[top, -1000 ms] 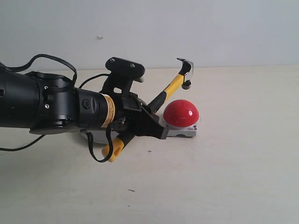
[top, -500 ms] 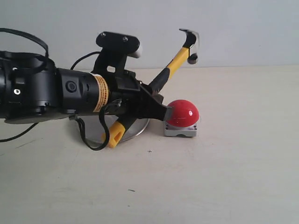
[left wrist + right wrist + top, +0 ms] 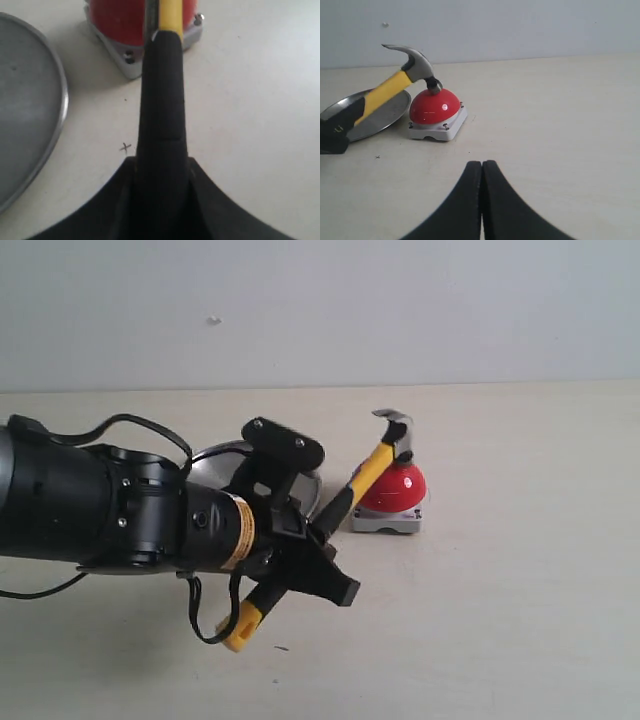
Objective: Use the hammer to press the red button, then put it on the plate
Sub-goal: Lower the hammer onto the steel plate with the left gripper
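My left gripper is shut on the black grip of the hammer, which slants up to the right. In the left wrist view the handle runs straight out from between the fingers of the left gripper. The hammer's dark head rests its striking face on top of the red button, also seen in the exterior view as a red button on a grey base. The silver plate lies left of the button, partly behind my left arm. My right gripper is shut and holds nothing, well short of the button.
The pale table ends at a grey wall at the back. A black cable loops under the left wrist beside the hammer's yellow end. A small pencil cross marks the table between plate and button.
My left arm has dropped and tipped forward, bringing the hammer head down from above the button onto the red dome. The button and plate have stayed in place.
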`<state>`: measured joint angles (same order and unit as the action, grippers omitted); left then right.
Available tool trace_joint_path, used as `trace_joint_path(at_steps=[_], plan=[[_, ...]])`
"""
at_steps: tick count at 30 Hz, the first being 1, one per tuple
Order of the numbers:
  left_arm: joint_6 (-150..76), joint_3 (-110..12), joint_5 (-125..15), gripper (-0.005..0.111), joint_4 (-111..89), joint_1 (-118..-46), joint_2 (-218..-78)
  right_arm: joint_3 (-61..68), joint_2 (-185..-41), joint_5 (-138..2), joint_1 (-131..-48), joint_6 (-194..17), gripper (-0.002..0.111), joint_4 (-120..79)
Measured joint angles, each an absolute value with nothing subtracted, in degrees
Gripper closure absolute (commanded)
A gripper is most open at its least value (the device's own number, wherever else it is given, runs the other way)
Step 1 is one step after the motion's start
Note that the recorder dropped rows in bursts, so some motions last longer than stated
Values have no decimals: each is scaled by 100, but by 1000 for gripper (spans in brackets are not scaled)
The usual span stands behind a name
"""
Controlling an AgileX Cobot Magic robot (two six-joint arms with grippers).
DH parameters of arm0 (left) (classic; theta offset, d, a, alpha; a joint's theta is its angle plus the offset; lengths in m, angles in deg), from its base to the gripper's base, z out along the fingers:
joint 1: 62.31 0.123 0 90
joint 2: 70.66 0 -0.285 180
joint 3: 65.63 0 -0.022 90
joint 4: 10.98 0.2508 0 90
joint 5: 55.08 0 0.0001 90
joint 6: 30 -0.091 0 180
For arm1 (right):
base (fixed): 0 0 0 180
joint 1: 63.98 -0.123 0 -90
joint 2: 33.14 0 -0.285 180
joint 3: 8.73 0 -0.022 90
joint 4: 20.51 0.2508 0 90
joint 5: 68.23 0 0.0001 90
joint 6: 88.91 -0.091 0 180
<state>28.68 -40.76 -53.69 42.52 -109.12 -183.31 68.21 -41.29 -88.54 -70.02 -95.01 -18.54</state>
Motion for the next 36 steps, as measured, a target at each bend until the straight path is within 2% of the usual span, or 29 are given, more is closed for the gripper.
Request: trace_joint_path(at_steps=[5,12,17,21,27,31,36], plan=[[2784,-4056,-5301,107,4461,-10913,-17999,6821,-4129,-8854,-7002,-9501,108,-1854],[2959,-4044,-5871,107,4357,-10563,-16447,6821,-4129,-8854,-7002,-9501,108,-1854],[3212,-3959,-5749,107,4293,-10554,-15809,6821,-4129,-8854,-7002,-9501,108,-1854],[3899,-3637,-4645,107,4182,-10249,-15695,6821,-4129,-8854,-7002,-9501,108,-1854],[4756,-3049,-1723,107,4206,-9101,-15732,6821,-4129,-8854,-7002,-9513,108,-1854],[4978,-2700,-720,107,4211,-8268,-15953,6821,-4129,-8854,-7002,-9513,108,-1854],[5316,-2604,-346,107,3964,-7964,-16881,6821,-4129,-8854,-7002,-9513,108,-1854]])
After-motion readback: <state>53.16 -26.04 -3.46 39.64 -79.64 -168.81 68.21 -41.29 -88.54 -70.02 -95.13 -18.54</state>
